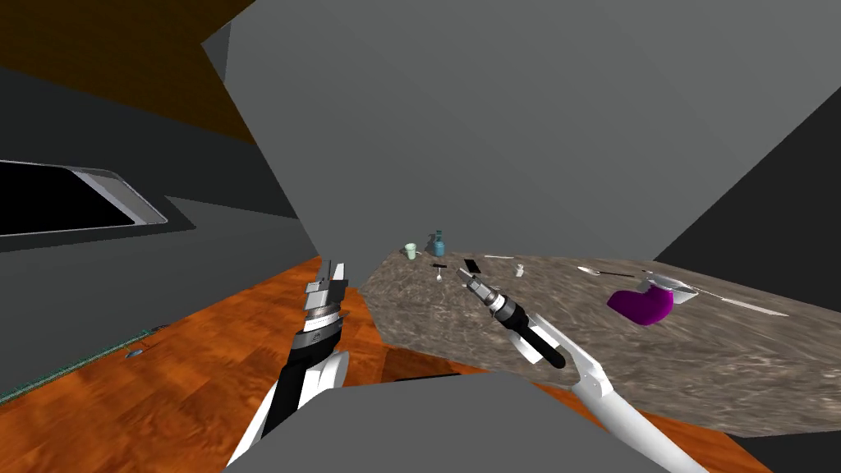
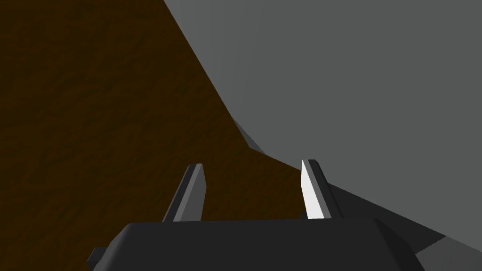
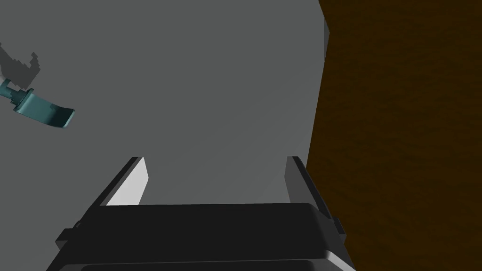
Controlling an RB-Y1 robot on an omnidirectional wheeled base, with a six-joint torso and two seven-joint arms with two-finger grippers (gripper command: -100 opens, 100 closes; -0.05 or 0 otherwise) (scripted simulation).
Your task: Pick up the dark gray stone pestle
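counter (image 1: pixel 723 361) stone-patterned, under grey wall (image 1: pixel 493 123) | right gripper (image 1: pixel 471 275) above counter, fingers apart, empty | left gripper (image 1: pixel 335 269) over wood floor (image 1: pixel 205 345), released | teal bottle (image 1: pixel 438 244) at far edge | small dark bar, apparently the pestle (image 1: pixel 439 266), on counter between bottle and right gripper

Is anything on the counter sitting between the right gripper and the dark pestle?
Nothing visible does. The open right gripper hangs over the mottled counter just short of the small dark piece I take for the pestle, bare surface between them. The teal bottle and pale cup stand farther back.
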